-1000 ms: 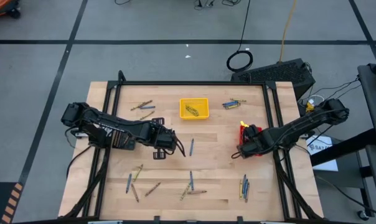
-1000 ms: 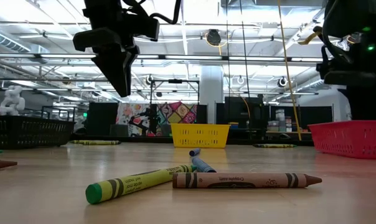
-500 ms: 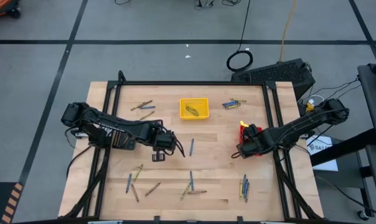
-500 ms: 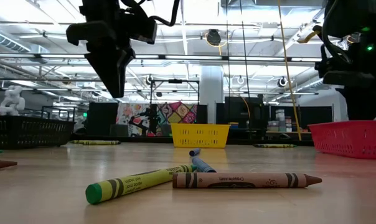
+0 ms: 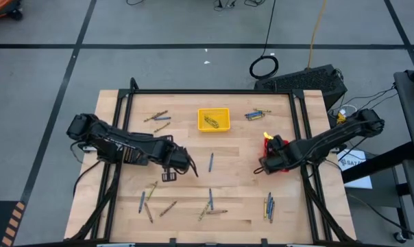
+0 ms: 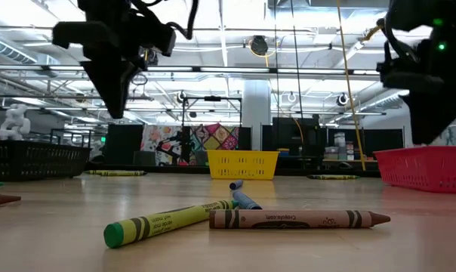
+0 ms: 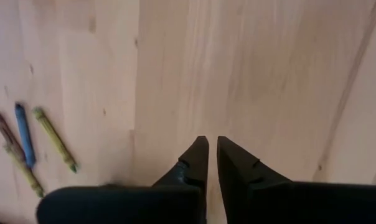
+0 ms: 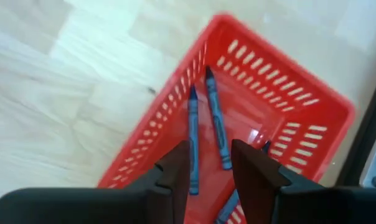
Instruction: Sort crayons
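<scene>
Wood-plank table, grey floor around it, workshop behind. Crayons scattered mostly along near edge. Left gripper mid-left over bare wood, fingers nearly together, empty. Right gripper over red basket, fingers spread.

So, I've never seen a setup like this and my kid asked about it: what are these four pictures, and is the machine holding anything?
It is a robot with two dark arms at a wooden table, sorting crayons by colour. One picture looks straight down, one looks level across the tabletop, and two come from cameras on the wrists.

Loose crayons lie scattered on the wood, and a green crayon and a brown crayon lie close to the low camera. A yellow basket holds some crayons. The red basket holds blue crayons.

The left end effector hangs over bare wood, fingers nearly together, holding nothing. The right end effector hangs open above the red basket, also empty.
</scene>
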You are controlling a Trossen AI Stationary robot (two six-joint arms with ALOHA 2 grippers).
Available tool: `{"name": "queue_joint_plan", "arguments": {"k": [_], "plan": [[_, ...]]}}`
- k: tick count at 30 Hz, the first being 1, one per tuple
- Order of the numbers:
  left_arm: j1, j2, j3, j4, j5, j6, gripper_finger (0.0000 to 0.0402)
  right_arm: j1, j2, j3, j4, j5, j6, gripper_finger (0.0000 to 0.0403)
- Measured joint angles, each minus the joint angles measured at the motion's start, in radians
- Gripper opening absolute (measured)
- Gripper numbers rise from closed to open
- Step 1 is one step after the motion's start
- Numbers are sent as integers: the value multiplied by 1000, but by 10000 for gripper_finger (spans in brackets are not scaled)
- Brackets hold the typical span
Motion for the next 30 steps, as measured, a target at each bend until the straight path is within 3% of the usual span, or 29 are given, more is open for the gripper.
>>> {"name": "queue_joint_plan", "arguments": {"k": [13, 30], "plan": [[-112, 0, 0, -41, 65, -166, 25, 0, 0, 107, -27, 149, -26, 105], [-236, 0, 0, 42, 146, -328, 25, 0, 0, 107, -26, 175, -45, 105]]}}
